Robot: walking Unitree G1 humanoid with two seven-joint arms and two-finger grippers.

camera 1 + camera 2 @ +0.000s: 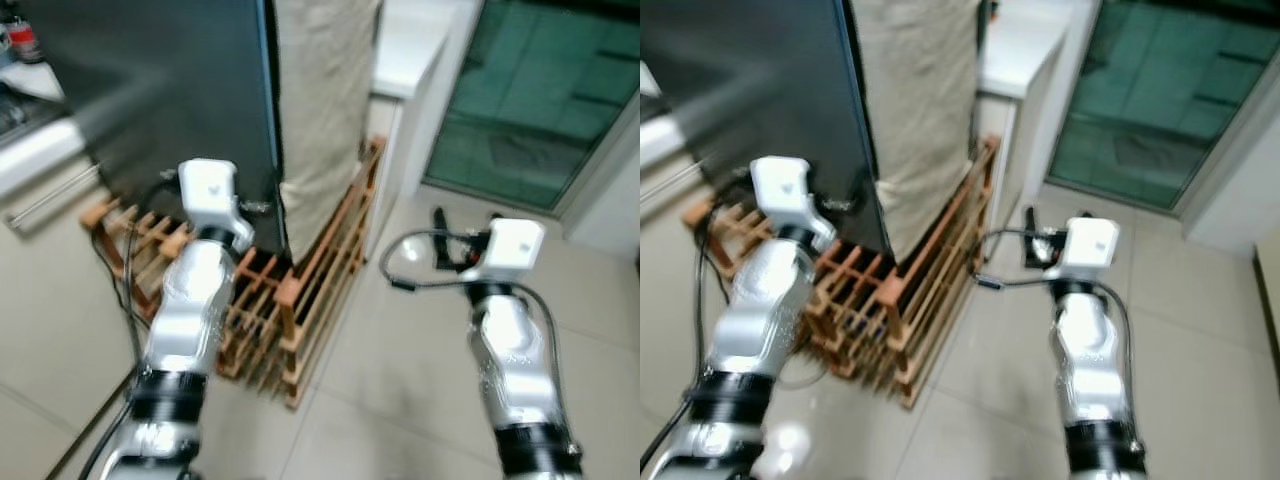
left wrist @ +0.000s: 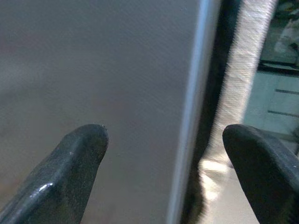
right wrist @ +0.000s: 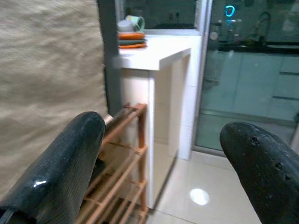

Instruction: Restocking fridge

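Fridge (image 1: pixel 180 90) door faces the left tool (image 2: pixel 163 154), spread and empty; right tool (image 3: pixel 161 158) spread near wooden rack (image 1: pixel 300 300).

No text, label, brand or number can be read anywhere here.

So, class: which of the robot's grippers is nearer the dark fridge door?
Left. The left gripper is right up at the fridge door, fingers open; the right gripper hangs out over the floor tiles, also open.
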